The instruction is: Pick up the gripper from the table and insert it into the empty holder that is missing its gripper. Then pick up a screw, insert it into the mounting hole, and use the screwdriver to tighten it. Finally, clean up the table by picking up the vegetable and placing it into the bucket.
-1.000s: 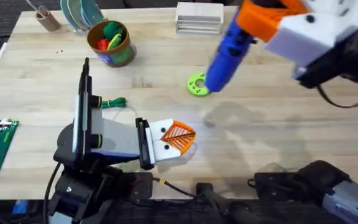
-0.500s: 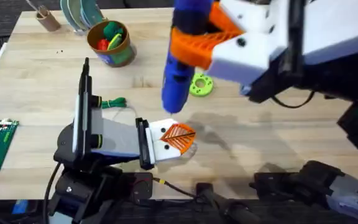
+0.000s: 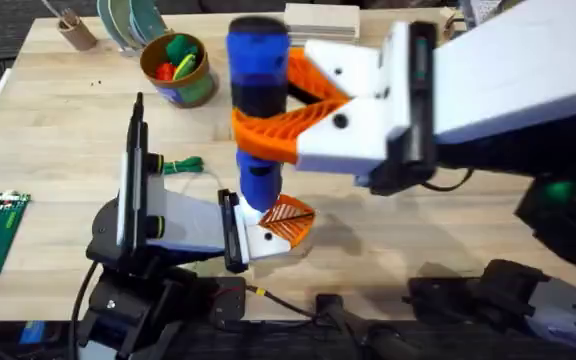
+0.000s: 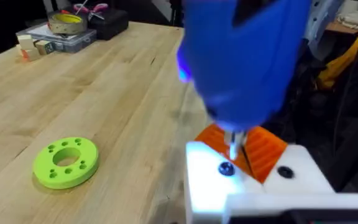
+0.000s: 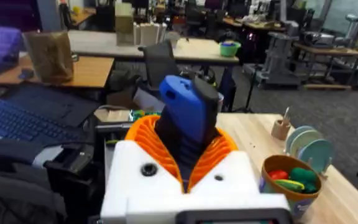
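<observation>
At frame centre the right gripper [image 3: 268, 130] clamps the screwdriver [image 3: 258, 90] upright, so its bit meets the screw [image 4: 226, 168] in the holder [image 3: 263, 240]. Left gripper: under the screwdriver's bit.

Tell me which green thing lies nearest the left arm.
The vegetable, a thin curled strand right beside the left arm; the green toy piece in the bucket lies farther off.

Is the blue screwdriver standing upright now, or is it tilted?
Roughly upright. In the overhead view the screwdriver points down between the right gripper's orange fingers; the left wrist view shows its bit above a screw beside the orange gripper.
</observation>
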Controlling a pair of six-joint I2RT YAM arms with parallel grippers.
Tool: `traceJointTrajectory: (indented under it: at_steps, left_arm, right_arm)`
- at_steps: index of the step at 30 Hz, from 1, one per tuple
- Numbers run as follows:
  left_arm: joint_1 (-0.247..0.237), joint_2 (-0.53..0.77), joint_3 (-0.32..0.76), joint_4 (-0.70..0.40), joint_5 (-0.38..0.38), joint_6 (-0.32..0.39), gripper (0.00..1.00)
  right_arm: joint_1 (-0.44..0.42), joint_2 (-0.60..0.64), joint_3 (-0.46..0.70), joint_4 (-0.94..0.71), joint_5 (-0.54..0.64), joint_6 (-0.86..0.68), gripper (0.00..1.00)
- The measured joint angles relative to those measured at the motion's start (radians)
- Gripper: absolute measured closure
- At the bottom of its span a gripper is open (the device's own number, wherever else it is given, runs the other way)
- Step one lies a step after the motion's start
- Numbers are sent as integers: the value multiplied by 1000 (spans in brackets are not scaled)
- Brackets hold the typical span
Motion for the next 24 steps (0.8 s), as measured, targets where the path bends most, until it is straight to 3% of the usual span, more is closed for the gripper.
traceJointTrajectory:
  at_steps: [24]
  left_arm:
    - [0,0,0,0,0,0,990]
  right_arm:
    - [12,17,0,21,0,-50,972]
